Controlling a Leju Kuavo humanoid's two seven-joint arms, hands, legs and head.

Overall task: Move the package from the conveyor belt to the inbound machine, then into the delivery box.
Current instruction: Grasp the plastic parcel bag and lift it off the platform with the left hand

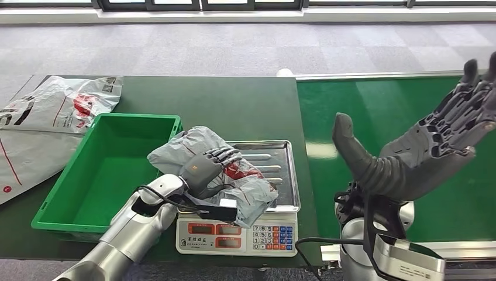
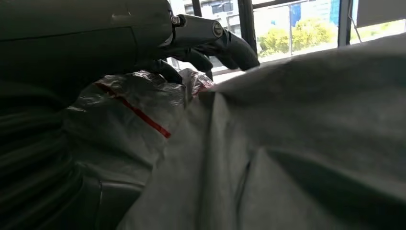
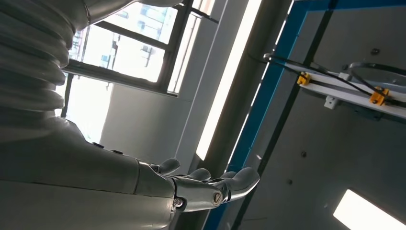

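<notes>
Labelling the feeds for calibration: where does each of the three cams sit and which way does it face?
Head view: high on the body, looking forward and down at the scale, green bin and conveyor belt; both arms show.
Left wrist view: behind the left hand, facing the grey package it grips.
Right wrist view: behind the raised right hand, facing up at windows and ceiling.
Shared: head and left wrist views both show the package and left hand.

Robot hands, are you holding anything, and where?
The left hand grips the grey package at its crumpled middle, over the scale tray. The right hand holds nothing.
</notes>
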